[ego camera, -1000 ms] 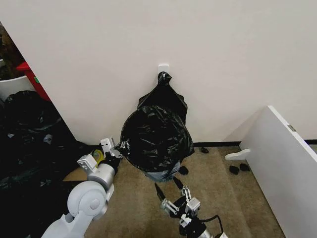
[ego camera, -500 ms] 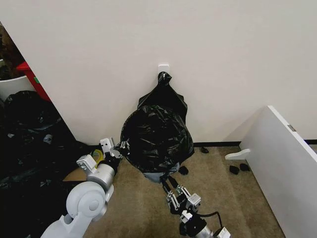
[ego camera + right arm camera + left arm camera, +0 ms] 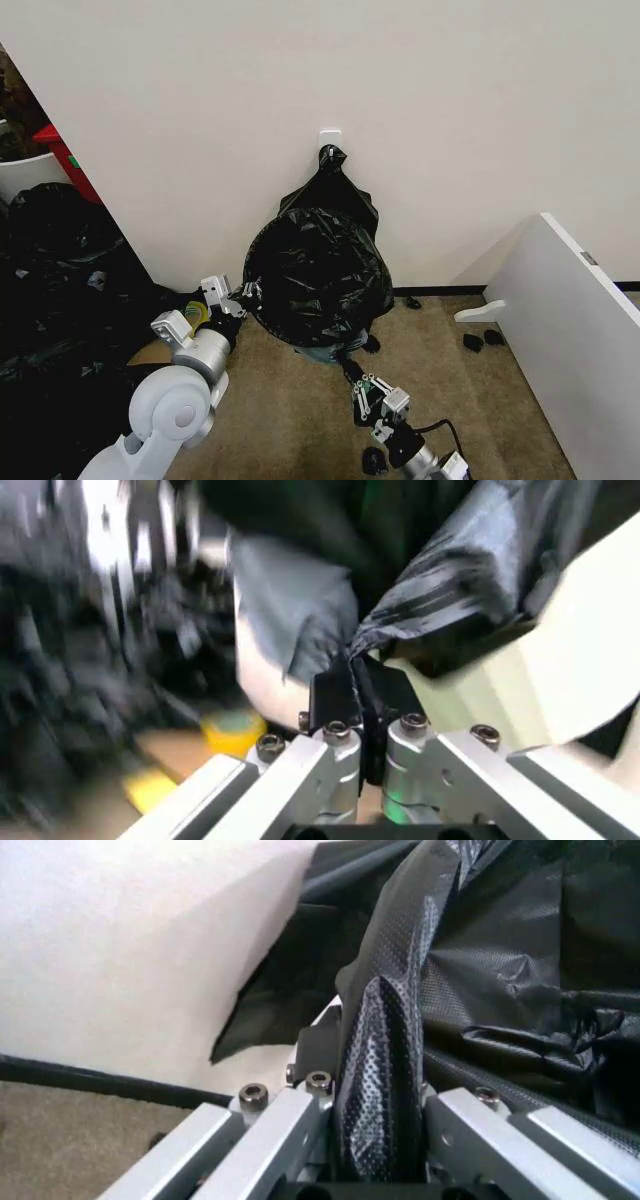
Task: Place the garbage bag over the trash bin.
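The garbage bag, glossy black and crinkly, is spread wide over the mouth of the trash bin, which stands on the carpet against the wall. Only a pale strip of the bin's wall shows under the bag in the head view. My left gripper is at the bag's left edge, shut on a fold of the plastic. At the bag's lower near edge, my right gripper is shut on a thin pinch of the bag, beside the pale bin wall.
A flat black bag bundle hangs from a white hook on the wall behind the bin. A big heap of black plastic lies to the left. A white panel stands at the right, with small dark objects on the carpet.
My right gripper was open below the bag a second ago. It has moved up to the bag's near edge and shut on it. The left arm has stayed put.
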Robot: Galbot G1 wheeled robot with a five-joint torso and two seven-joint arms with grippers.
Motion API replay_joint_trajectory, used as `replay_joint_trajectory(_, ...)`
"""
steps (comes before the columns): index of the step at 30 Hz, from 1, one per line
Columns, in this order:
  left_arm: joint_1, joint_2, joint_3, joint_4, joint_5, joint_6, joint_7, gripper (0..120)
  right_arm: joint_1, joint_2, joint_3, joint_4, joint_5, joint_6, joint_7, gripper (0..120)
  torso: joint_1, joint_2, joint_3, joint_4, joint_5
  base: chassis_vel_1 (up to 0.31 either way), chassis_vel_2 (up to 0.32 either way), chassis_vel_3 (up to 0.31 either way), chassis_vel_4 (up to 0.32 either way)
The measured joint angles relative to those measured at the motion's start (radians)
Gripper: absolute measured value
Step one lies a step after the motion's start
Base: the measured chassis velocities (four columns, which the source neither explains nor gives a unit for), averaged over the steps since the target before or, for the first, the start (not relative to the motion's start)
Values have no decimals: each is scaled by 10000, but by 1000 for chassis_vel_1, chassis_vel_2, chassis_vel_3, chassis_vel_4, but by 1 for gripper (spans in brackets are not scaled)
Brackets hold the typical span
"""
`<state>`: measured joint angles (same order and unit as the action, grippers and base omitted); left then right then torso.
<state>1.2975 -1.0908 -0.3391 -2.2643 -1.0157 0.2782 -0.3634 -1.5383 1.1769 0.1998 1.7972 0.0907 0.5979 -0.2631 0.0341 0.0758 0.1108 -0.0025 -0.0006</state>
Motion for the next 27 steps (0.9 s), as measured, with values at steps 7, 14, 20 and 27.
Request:
replay_joint_trajectory(7,244,3,67,-672,-22,612,-171,0,972,340,944,-1232,-4515,96,3730,0,0,0,1,0,4,0,0,0,0)
replay_joint_trajectory(14,143,-35,125,-180,455,264,-164,0,964,151,827,-1165,-3065,166,4415,10,1,0,1,-1,-8,0,0,0,0)
replay_joint_trajectory(20,44,-67,222,371,993,-310,30,0,652,-60,790,-1180,-1907,-28,4230,30,1,0,1,-1,-6,0,0,0,0)
replay_joint_trajectory(27,38,-78,316,1026,1935,-955,283,0,146,-91,534,461,-401,-2278,6280,58,1,0,1,-1,-1,0,0,0,0)
